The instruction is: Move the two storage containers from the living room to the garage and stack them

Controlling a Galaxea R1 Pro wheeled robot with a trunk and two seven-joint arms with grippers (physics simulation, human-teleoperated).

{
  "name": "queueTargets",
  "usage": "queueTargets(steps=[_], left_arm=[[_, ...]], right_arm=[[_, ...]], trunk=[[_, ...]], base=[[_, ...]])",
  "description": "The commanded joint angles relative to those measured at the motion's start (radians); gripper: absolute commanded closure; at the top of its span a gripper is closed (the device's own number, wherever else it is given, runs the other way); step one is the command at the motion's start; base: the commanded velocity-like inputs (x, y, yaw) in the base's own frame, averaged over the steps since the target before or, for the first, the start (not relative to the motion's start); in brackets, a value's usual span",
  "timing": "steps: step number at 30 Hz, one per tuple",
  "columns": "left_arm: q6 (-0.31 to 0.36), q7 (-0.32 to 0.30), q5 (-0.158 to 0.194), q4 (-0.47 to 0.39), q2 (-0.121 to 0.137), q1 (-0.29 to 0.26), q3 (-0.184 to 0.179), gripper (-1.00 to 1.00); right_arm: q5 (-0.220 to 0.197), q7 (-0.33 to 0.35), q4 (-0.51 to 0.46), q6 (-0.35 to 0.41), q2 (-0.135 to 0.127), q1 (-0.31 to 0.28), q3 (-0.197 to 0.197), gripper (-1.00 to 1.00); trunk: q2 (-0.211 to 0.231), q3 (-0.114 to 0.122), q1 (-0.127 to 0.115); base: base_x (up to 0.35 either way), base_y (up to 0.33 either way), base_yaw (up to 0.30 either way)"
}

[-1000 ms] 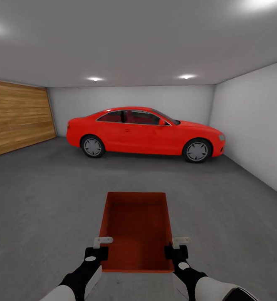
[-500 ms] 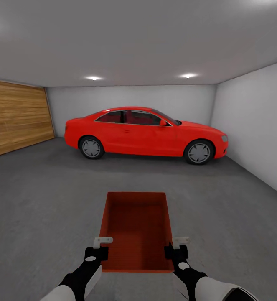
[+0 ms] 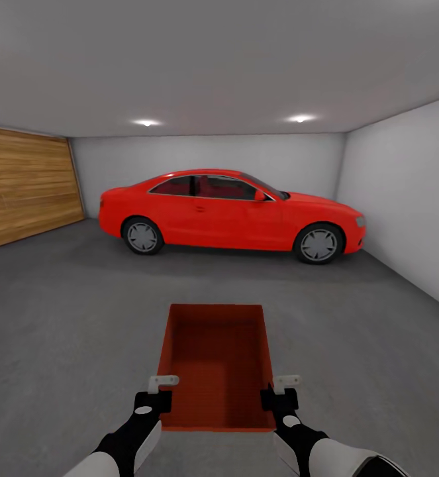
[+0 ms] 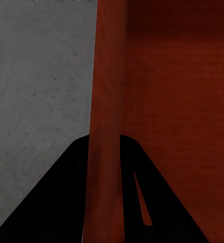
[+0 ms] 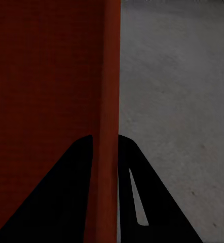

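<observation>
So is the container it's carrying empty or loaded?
Empty: the head view looks straight into the storage container and shows only its bare orange-red bottom and walls.

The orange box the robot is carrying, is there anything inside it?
No. The storage container looks empty: its bare floor and inner walls show. The left gripper and right gripper each pinch a side wall. Whatever lies on the garage floor under it is hidden.
</observation>
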Motion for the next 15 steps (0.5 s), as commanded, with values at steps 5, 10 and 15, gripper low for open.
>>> queueTargets(steps=[5, 10, 15], left_arm=[[0.004, 0.009, -0.004, -0.006, 0.002, -0.001, 0.004, 1.0], [0.004, 0.009, -0.004, -0.006, 0.002, -0.001, 0.004, 1.0], [0.004, 0.009, -0.004, -0.006, 0.002, -0.001, 0.004, 1.0]], right_arm=[[-0.026, -0.004, 0.011, -0.006, -0.001, -0.001, -0.059, 1.0], [-0.027, -0.004, 0.011, -0.005, -0.001, -0.001, -0.059, 1.0], [-0.026, -0.004, 0.011, -0.006, 0.0, -0.001, -0.059, 1.0]], trunk=[[-0.001, -0.001, 0.001], [-0.001, -0.001, 0.001], [-0.001, -0.001, 0.001]], base=[[0.321, 0.0, 0.0], [0.321, 0.0, 0.0], [0.321, 0.0, 0.0]])
